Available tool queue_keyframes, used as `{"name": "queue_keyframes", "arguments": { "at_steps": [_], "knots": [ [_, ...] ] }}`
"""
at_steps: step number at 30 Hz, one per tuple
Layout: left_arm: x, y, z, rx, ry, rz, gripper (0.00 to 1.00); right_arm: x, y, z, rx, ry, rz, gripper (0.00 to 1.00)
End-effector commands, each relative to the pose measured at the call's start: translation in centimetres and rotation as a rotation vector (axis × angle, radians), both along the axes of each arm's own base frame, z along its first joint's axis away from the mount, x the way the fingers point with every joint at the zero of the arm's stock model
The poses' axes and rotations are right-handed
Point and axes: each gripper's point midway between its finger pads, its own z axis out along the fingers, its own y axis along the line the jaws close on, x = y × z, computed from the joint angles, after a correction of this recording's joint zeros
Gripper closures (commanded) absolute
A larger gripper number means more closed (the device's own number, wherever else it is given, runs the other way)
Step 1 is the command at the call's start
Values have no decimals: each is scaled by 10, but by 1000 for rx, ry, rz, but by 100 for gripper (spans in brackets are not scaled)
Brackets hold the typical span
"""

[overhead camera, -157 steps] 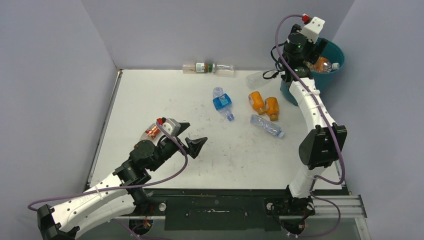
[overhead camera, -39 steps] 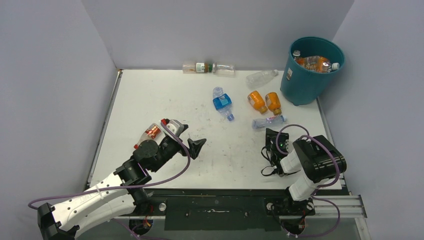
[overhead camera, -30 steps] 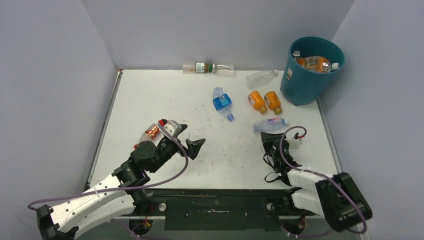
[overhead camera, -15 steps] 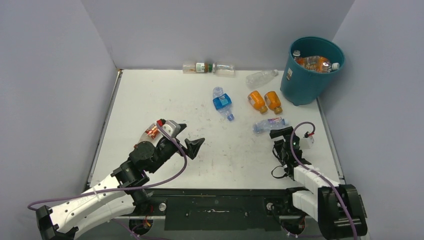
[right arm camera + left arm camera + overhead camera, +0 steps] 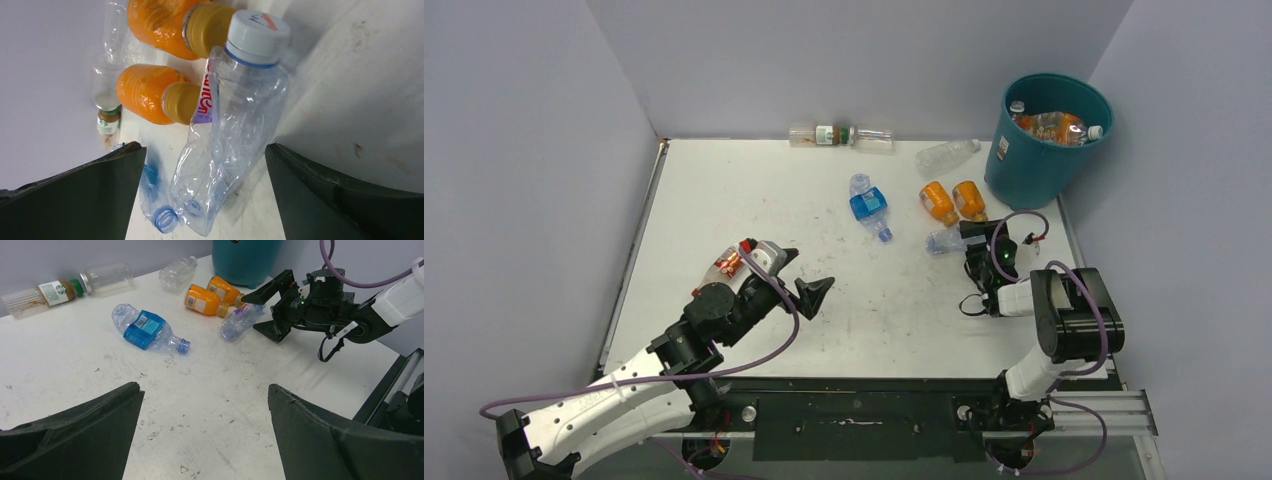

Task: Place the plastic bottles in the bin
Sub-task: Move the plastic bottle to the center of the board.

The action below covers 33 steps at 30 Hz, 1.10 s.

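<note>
A crushed clear bottle [image 5: 235, 125] with a white cap lies on the table, its lower end between the fingertips of my open right gripper [image 5: 202, 147]; neither finger touches it. From above, that bottle [image 5: 942, 241] lies just left of the right gripper [image 5: 970, 247]. Two orange bottles [image 5: 938, 203] [image 5: 970, 200] lie just beyond it, and a blue-labelled bottle [image 5: 868, 205] lies further left. The teal bin [image 5: 1039, 165] at the back right holds several bottles. My left gripper [image 5: 809, 281] hangs open over bare table, with a red-labelled bottle [image 5: 727, 264] beside its wrist.
Another clear bottle [image 5: 946, 154] lies left of the bin. Two bottles [image 5: 824, 134] [image 5: 874, 137] lie end to end against the back wall. Grey walls close in the table on three sides. The right arm's cable [image 5: 1024, 222] loops above its wrist.
My right gripper has opened and moved away from the near edge towards the clear bottle, so its fingers now flank the bottle's end. The left arm has stayed put.
</note>
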Motion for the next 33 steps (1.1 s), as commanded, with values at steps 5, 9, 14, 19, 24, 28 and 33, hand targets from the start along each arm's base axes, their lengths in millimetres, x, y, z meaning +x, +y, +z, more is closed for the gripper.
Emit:
{"name": "queue_keyframes", "arguments": {
  "at_steps": [5,9,14,19,24,28,33],
  "knots": [
    [-1,-1,26,-42,-43,-7,4,-32,0,-82,-4,239,10,16],
    [-2,-1,28,-47,-46,-12,4,-26,1,-84,-37,278,27,27],
    [-4,0,31,-55,-50,-15,4,-21,3,-86,-60,302,36,39],
    [-5,0,32,-57,-52,-19,4,-16,4,-88,-68,322,45,48],
    [-6,-1,32,-59,-52,-26,4,-10,5,-90,-90,351,67,58],
    [-6,0,32,-59,-52,-28,4,-8,7,-92,-102,393,91,70],
    [-7,1,35,-67,-58,-26,4,-10,7,-79,-108,369,106,80]
  ]
}}
